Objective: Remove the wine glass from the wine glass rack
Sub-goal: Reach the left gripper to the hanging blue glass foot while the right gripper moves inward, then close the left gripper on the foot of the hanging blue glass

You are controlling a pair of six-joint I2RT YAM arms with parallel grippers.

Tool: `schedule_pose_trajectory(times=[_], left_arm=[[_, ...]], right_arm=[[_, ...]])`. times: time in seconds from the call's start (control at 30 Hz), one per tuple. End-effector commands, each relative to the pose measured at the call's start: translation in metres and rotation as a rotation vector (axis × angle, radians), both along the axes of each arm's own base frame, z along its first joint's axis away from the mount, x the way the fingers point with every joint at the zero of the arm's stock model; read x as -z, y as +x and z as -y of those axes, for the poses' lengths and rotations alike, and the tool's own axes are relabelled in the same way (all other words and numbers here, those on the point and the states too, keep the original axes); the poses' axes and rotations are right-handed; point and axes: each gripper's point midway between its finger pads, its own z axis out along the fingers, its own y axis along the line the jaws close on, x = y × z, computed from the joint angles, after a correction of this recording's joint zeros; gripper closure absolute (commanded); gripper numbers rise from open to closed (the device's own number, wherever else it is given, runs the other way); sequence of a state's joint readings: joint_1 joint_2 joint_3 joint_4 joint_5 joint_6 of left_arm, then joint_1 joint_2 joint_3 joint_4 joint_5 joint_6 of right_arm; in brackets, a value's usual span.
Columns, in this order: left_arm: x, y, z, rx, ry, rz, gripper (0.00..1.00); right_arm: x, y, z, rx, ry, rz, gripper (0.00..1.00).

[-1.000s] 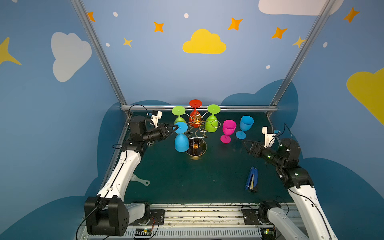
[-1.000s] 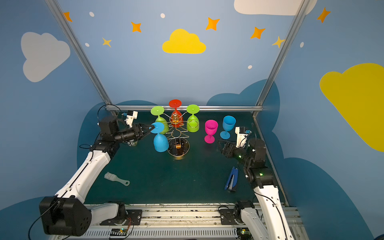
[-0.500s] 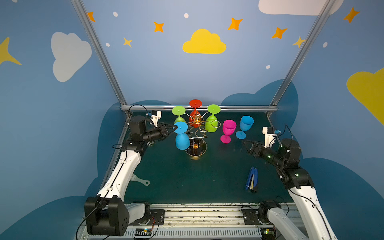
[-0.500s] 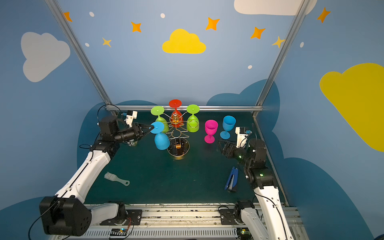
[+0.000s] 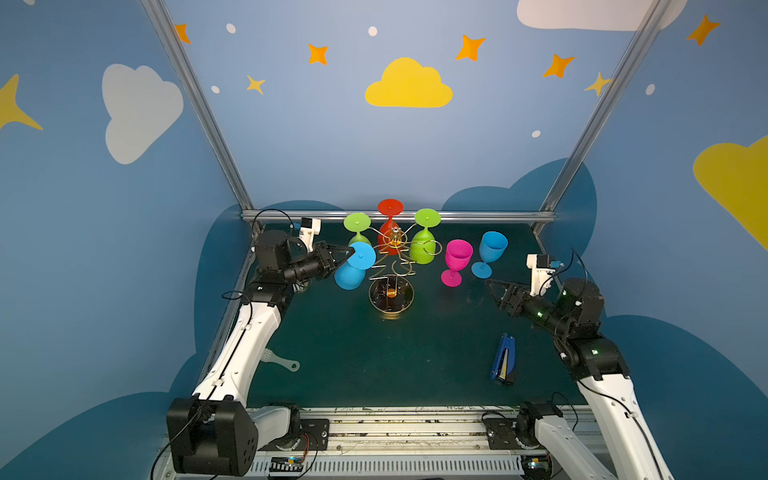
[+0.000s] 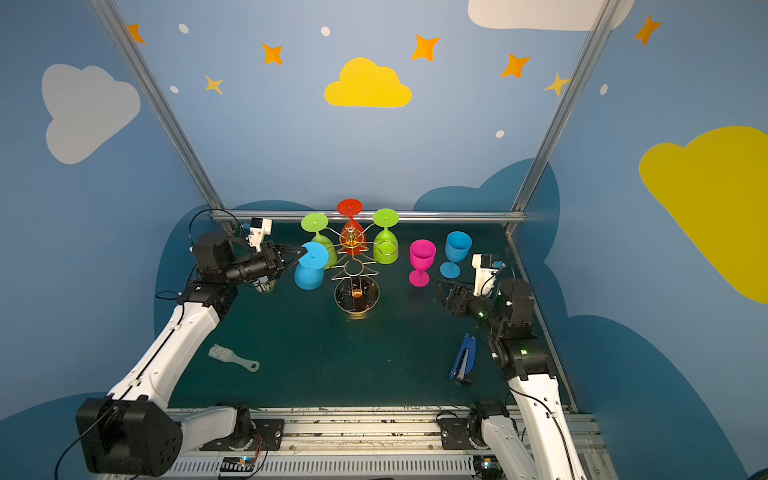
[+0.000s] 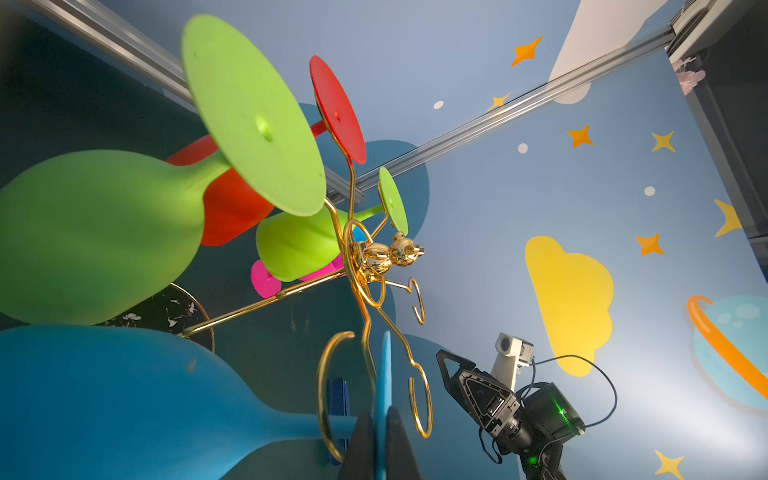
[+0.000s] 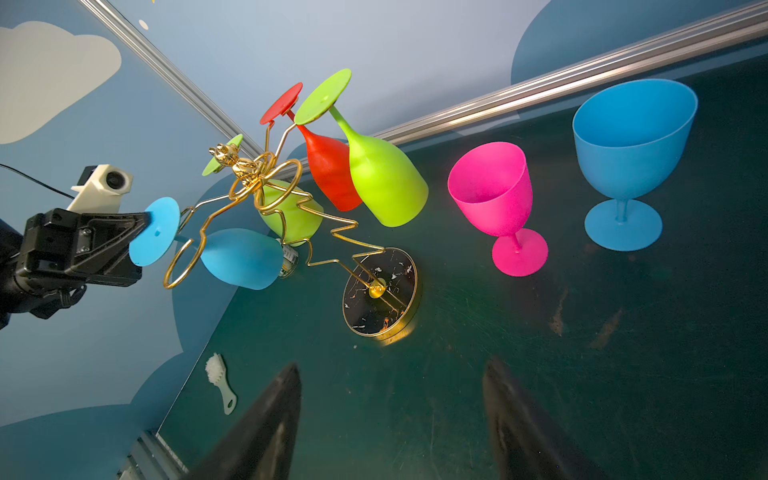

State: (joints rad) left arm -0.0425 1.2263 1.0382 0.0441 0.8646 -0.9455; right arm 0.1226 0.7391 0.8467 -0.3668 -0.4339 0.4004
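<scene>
The blue wine glass (image 7: 124,395) runs off the left wrist frame, where only 2 tips of the left gripper (image 7: 378,415) show. The right gripper (image 8: 392,365) is blurred. Lower left in a top view, the left arm (image 5: 249,345) hides part of a brush (image 5: 284,362).

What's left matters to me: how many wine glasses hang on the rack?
4: blue glass, foot gripped by the left tool; left green glass behind it; red glass at the back; right green glass beside that. None appears hidden.
</scene>
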Motion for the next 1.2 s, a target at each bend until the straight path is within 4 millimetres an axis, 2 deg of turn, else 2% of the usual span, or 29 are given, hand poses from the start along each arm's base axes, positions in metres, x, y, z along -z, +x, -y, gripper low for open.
schedule_pose_trajectory(times=[0.0,0.33,0.77,1.17], left_arm=[[-0.024,-0.008,0.002,0.020,-0.025,0.064,0.94],[-0.036,-0.010,0.002,0.019,-0.063,0.074,0.97],[-0.024,0.002,0.005,0.002,-0.050,0.050,0.97],[-0.022,0.016,0.016,-0.003,-0.002,0.059,0.97]], right_arm=[[-0.009,-0.002,0.000,0.003,0.006,0.026,0.31],[-0.011,-0.005,0.000,0.002,0.013,0.034,0.31],[-0.015,-0.010,0.001,0.003,0.014,0.046,0.31],[-0.018,-0.013,0.000,-0.002,0.017,0.052,0.31]])
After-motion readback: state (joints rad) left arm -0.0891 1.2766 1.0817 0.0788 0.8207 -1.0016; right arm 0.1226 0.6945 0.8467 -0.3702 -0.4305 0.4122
